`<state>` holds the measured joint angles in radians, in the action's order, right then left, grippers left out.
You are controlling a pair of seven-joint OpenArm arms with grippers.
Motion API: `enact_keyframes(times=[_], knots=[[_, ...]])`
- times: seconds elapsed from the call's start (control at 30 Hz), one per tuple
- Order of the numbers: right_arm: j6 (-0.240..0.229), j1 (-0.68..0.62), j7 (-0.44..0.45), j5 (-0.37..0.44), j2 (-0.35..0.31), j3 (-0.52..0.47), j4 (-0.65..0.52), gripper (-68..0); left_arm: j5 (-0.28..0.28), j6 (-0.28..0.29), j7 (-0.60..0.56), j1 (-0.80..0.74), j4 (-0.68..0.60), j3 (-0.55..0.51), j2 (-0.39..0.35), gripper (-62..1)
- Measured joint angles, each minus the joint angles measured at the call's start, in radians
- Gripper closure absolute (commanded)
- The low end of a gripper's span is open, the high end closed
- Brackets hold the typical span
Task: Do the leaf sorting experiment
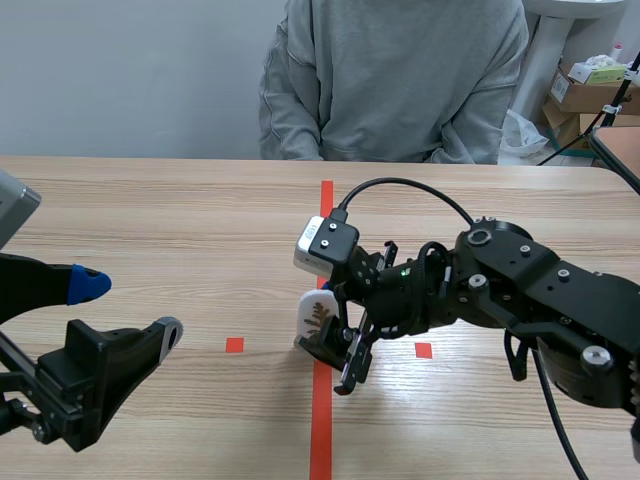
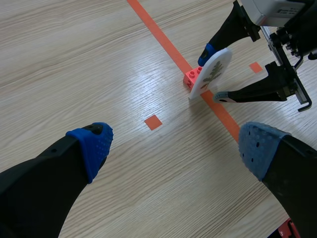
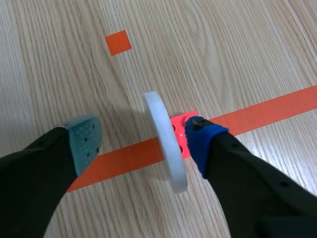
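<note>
A white oval disc (image 1: 315, 318) with a leaf picture stands on edge on a small red brick (image 2: 192, 78), on the orange tape line at the table's middle. My right gripper (image 1: 338, 330) is open around the disc (image 3: 166, 144). Its blue pad (image 3: 200, 139) is close against the disc's back and the brick (image 3: 179, 130), while the grey pad (image 3: 84, 141) stands apart from the disc's face. My left gripper (image 1: 130, 308) hangs open low at the left with nothing between its fingers (image 2: 91, 146), the disc (image 2: 212, 72) well ahead of it.
A person in a grey sweater (image 1: 390, 80) sits across the table. Cardboard boxes (image 1: 590, 90) stand beyond the table's far right corner. The right arm's cable (image 1: 420, 190) arcs over the wood.
</note>
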<state>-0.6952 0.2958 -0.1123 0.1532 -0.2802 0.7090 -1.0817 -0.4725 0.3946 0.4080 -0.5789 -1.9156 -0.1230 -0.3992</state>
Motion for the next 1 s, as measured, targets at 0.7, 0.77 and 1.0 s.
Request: enact_keyframes(times=[0.7, 0.77, 1.0], knots=[[-0.001, -0.002, 0.001, 0.0, 0.0, -0.017, -0.001, -1.3, 0.0, 0.0, 0.0, 0.0, 0.0, 0.0, 0.0, -54.2], [-0.001, -0.015, 0.002, 0.0, 0.0, -0.055, -0.015, -1.3, 0.0, 0.0, 0.0, 0.0, 0.0, 0.0, 0.0, -54.2], [-0.001, -0.099, -0.008, 0.008, 0.0, -0.245, -0.106, -1.3, 0.0, 0.0, 0.0, 0.0, 0.0, 0.0, 0.0, -54.2]])
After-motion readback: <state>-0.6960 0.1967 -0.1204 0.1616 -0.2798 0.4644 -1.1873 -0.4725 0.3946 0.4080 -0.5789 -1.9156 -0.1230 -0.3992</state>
